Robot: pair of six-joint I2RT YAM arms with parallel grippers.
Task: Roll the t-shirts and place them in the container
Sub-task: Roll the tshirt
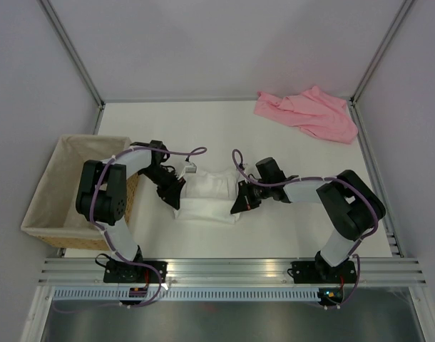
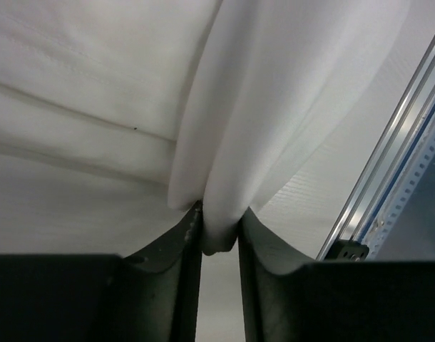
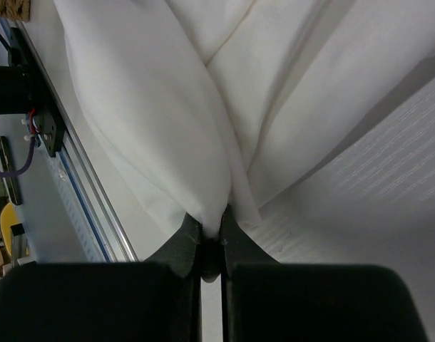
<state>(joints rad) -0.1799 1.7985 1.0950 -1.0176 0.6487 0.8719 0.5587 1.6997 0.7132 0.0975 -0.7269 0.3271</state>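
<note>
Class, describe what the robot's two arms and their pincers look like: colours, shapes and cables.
The left arm and right arm match: bulky black joints joined by white tube-like links, on black bases. Thin purple cables loop loosely along each. The left pincer and right pincer have two dark, matte fingers tapering to narrow tips.

My overhead view is bright and evenly lit from above, with no glare. The worktop comes through almost as pale as the white t-shirt, so the cloth's edges are low in contrast. Shadows beneath the arms are short and soft. In the wrist views the left gripper and right gripper are dark, underexposed masses, slightly soft, while the folds show gentle grey shading. The rail looks a little blurred.
</note>
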